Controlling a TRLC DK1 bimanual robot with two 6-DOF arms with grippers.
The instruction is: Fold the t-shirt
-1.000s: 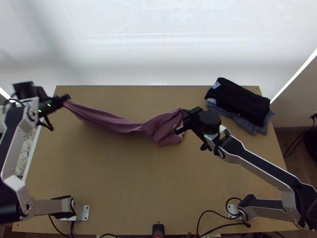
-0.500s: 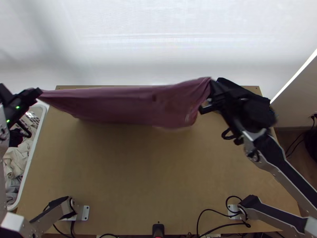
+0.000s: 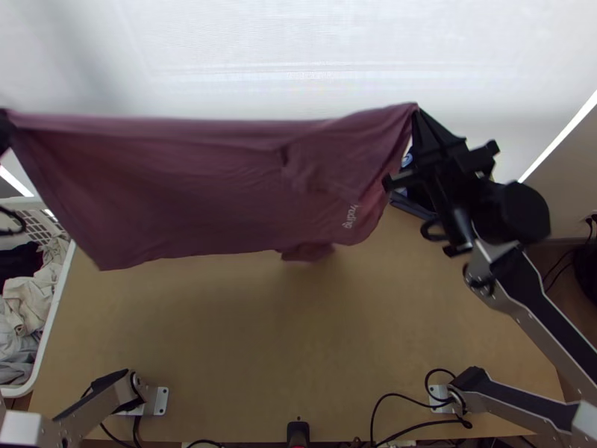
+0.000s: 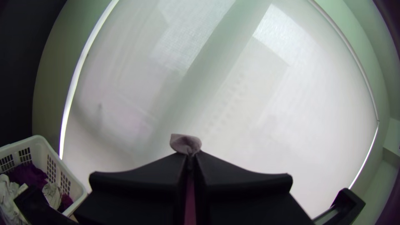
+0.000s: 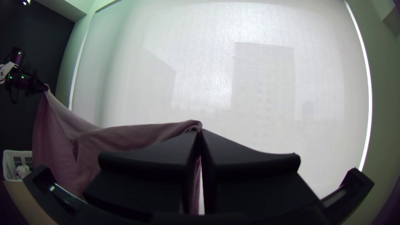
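Observation:
My left gripper (image 3: 6,133) is at the far left edge in the top view, at the shirt's upper left corner. In the left wrist view the left gripper (image 4: 191,156) is shut on a bit of cloth (image 4: 185,143) that pokes out past its tips. The right gripper (image 3: 418,112) holds the opposite upper corner; in the right wrist view the right gripper (image 5: 200,131) is shut on it. Between them the mauve t-shirt (image 3: 186,194) hangs stretched above the table, its top edge nearly straight, small lettering near its right side, and a lower part dangling near the middle.
A white basket (image 3: 56,313) of clothes stands at the table's left side. Dark and blue folded clothes (image 3: 407,201) lie at the back right, partly behind the right gripper. Cables run along the near edge of the wooden table (image 3: 298,336).
Both grippers have moved apart and up the picture, the left one out to the edge. The shirt has gone from a twisted, narrow strip to a wide hanging sheet.

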